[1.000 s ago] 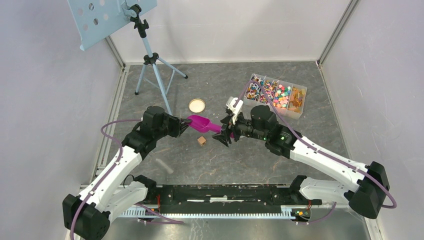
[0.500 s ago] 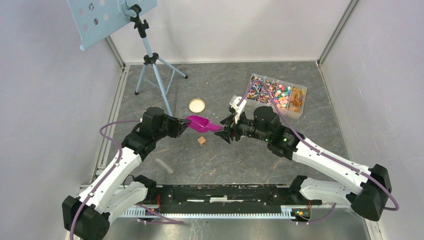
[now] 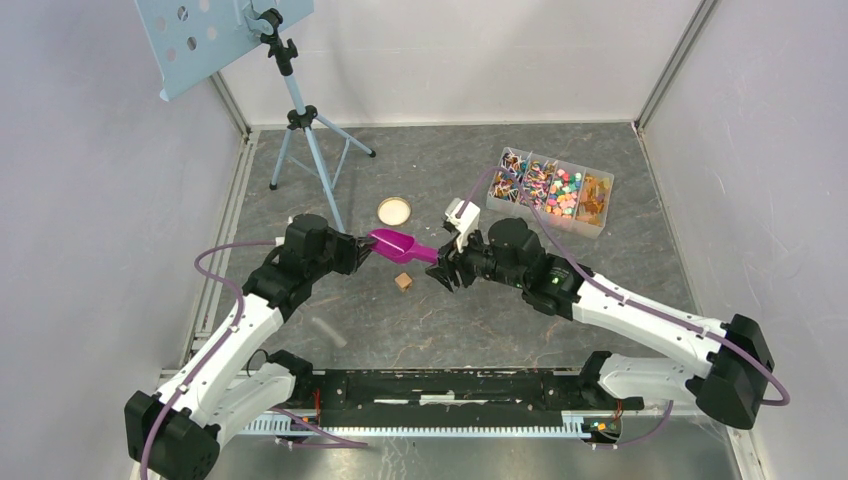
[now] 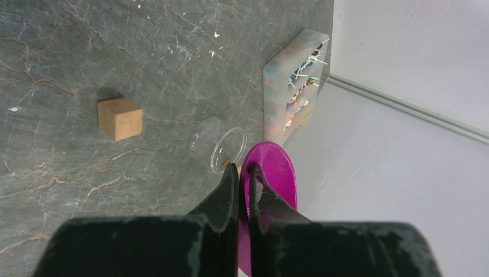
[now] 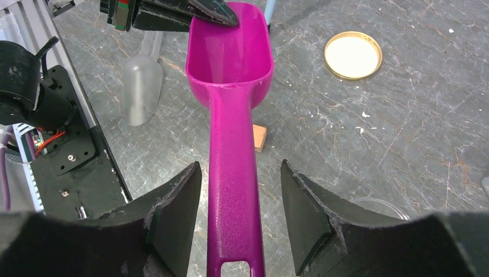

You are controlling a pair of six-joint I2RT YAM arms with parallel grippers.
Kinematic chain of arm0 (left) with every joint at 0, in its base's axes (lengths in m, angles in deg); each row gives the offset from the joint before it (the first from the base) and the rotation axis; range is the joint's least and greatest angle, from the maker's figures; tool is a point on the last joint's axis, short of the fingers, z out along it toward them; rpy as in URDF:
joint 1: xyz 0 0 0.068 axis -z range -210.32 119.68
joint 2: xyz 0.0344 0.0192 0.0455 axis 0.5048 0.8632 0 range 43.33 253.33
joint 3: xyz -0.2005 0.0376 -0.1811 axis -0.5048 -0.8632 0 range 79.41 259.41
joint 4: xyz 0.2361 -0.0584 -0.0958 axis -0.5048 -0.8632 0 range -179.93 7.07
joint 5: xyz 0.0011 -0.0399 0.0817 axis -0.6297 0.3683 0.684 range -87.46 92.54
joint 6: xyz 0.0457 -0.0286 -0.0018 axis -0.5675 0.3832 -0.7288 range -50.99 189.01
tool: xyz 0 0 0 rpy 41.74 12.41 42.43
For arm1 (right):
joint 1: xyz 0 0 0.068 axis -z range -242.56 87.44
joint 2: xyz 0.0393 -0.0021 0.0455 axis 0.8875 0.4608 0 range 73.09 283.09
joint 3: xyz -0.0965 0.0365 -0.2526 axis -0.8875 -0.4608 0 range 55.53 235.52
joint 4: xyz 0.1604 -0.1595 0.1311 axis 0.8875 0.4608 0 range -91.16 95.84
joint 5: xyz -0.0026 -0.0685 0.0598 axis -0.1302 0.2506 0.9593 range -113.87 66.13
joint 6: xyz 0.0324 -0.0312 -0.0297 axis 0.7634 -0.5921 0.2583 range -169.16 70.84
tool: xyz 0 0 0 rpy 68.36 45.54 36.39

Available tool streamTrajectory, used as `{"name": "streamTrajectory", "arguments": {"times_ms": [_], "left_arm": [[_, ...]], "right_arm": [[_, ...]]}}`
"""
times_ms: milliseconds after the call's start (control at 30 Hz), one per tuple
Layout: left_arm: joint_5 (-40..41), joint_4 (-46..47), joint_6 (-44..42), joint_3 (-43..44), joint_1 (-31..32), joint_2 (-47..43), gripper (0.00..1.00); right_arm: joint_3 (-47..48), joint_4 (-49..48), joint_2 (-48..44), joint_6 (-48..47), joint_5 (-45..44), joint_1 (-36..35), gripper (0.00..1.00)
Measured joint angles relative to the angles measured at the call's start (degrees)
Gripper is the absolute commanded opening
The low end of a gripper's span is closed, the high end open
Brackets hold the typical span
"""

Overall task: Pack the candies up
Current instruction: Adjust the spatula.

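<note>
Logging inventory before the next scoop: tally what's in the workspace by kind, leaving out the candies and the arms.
scoops: 2
cube: 1 in clear view
lid: 1
jar: 1
box: 1
tripod: 1
Total: 7

Magenta scoop [image 3: 398, 245], multicoloured candies [image 3: 546, 186]
</note>
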Motion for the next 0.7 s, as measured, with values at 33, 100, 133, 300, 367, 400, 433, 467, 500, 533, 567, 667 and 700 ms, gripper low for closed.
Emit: {"name": "streamTrajectory", "arguments": {"times_ms": [33, 100, 133, 300, 367, 400, 433, 467, 500, 533, 567, 667, 700], "left_arm": [[0.15, 0.0, 0.0, 0.0, -0.02, 0.04, 0.02], [0.44, -0.02, 0.0, 0.0, -0.04, 0.09, 0.02], [0.57, -0.04, 0.0, 0.0, -0.04, 0.09, 0.02], [1.53, 0.02, 0.44, -0.04, -0.15, 0.15, 0.02], [1.53, 0.0, 0.61, -0.09, -0.26, 0.15, 0.02], [1.53, 0.04, 0.7, -0.09, -0.28, 0.15, 0.02], [1.53, 0.15, 0.87, -0.11, -0.31, 0.13, 0.02], [1.51, 0.35, 0.98, -0.15, -0.33, 0.11, 0.02], [1.4, 0.48, 1.2, -0.31, -0.31, 0.07, 0.02], [1.16, 0.76, 1.4, -0.55, -0.28, -0.04, 0.02], [0.94, 1.03, 1.6, -0.85, -0.24, -0.11, 0.02], [0.17, 1.29, 2.27, -1.42, -0.13, -0.24, 0.02], [-0.02, 1.27, 2.4, -1.53, -0.09, -0.24, 0.02]], "right_arm": [[0.0, 0.0, 0.17, 0.0, -0.26, -0.15, 0.56], [0.0, -0.02, 0.48, 0.0, -0.59, -0.28, 0.52], [0.0, -0.02, 0.61, 0.0, -0.74, -0.31, 0.48], [-0.02, -0.76, 1.31, 0.11, -0.39, -0.46, 0.1], [-0.07, -1.25, 1.33, 0.02, -0.46, -0.72, 0.07], [-0.09, -1.73, 1.31, -0.04, -0.46, -0.72, 0.07], [-0.39, -2.27, 1.2, -0.07, -0.48, -0.7, 0.07], [-0.81, -2.75, 0.98, -0.07, -0.52, -0.7, 0.08], [-1.44, -3.43, 0.57, -0.04, -0.55, -0.72, 0.12], [-2.19, -4.11, 0.11, -0.07, -0.55, -0.7, 0.19], [-2.71, -4.68, -0.26, -0.07, -0.55, -0.72, 0.3], [-3.85, -5.73, -1.03, -0.11, -0.61, -0.74, 0.43], [-3.96, -6.47, -1.14, -0.13, -0.57, -0.74, 0.43]]}}
